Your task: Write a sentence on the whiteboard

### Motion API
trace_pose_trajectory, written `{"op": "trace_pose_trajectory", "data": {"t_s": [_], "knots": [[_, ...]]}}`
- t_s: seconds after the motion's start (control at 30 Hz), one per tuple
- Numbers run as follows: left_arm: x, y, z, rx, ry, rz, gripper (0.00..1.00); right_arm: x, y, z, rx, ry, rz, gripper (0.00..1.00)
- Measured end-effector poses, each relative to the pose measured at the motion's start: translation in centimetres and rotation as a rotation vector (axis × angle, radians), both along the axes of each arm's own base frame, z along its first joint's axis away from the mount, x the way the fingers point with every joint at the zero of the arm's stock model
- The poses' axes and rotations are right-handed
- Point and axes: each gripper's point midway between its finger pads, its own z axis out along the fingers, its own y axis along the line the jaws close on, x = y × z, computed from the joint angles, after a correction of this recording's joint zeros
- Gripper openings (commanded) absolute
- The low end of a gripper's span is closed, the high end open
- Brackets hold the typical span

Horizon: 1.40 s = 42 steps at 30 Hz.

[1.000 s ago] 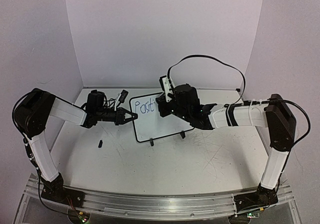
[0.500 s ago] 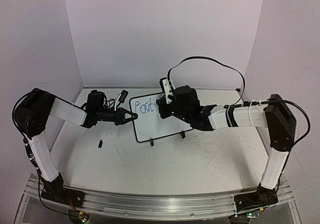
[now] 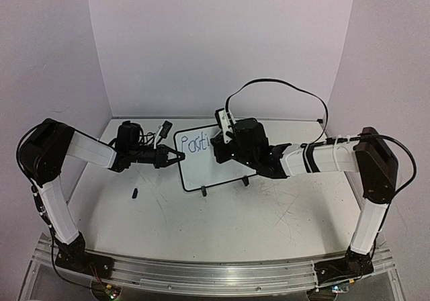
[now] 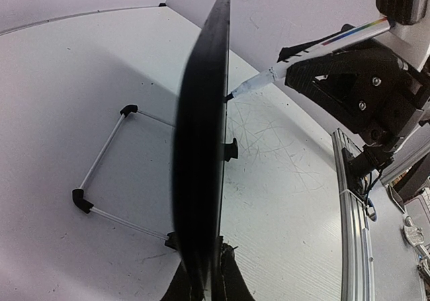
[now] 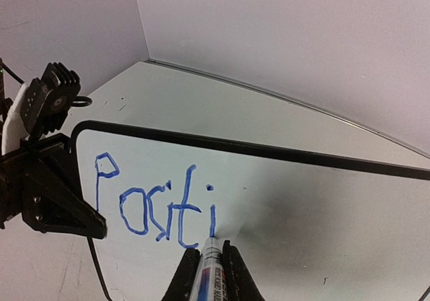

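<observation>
At the middle of the table (image 3: 222, 213), a touch toward 12 o'clock, the whiteboard (image 3: 218, 170) stands on its feet and faces the arms. The left claw (image 3: 176, 158) is clamped on the board's 9 o'clock edge. The right claw (image 5: 209, 274) is closed on a marker (image 5: 209, 252), whose tip touches the board at the foot of the last letter.

The writing (image 5: 158, 210) is blue and reads "Positi" so far, starting near the board's 10 o'clock corner. So the sentence is only begun, with most of the board bare from 3 to 6 o'clock. Print runs along the marker's barrel, but it is too blurred to read.

Several things could go wrong from here:
- Too hard a push with the tip could rock the board back or twist it in the one-sided grip, and the strokes would skew.
- Too light a touch would leave gaps in the letters.
- The right claw works close over fresh ink, so a low pass back toward 9 o'clock could smear it.
- The letters are large, so the word may crowd the 3 o'clock edge.

A small dark piece (image 3: 134, 193), perhaps the cap, lies at 8 o'clock from the board, well apart from it.
</observation>
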Motion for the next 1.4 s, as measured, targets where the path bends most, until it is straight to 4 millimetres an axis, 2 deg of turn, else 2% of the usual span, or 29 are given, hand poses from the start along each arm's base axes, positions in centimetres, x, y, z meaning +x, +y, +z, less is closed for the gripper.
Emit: {"op": "trace_pose_trajectory", "data": {"t_s": [0.27, 0.5, 0.6, 0.77, 0.83, 1.03, 1.4], "knots": [[0.0, 0.0, 0.0, 0.0, 0.0, 0.0, 0.0, -0.5, 0.0, -0.8, -0.004, 0.018, 0.003, 0.0], [0.0, 0.0, 0.0, 0.001, -0.008, -0.005, 0.0, -1.1, -0.1, -0.3, 0.012, 0.032, 0.019, 0.0], [0.0, 0.0, 0.0, 0.001, -0.01, -0.005, 0.0, -1.9, -0.5, 1.9, 0.041, 0.021, 0.04, 0.0], [0.0, 0.0, 0.0, 0.004, -0.018, -0.006, 0.0, -2.7, -1.2, 7.8, 0.119, -0.07, 0.095, 0.0], [0.0, 0.0, 0.0, 0.005, -0.023, -0.007, 0.0, -2.7, -1.4, 8.8, 0.125, -0.098, 0.113, 0.0], [0.0, -0.1, 0.0, 0.01, -0.033, -0.007, 0.0, -2.0, -1.9, 7.8, 0.049, -0.136, 0.115, 0.0], [0.0, -0.2, 0.2, 0.021, -0.034, 0.005, 0.0, -1.0, -2.0, 4.1, -0.038, -0.082, 0.106, 0.0]]}}
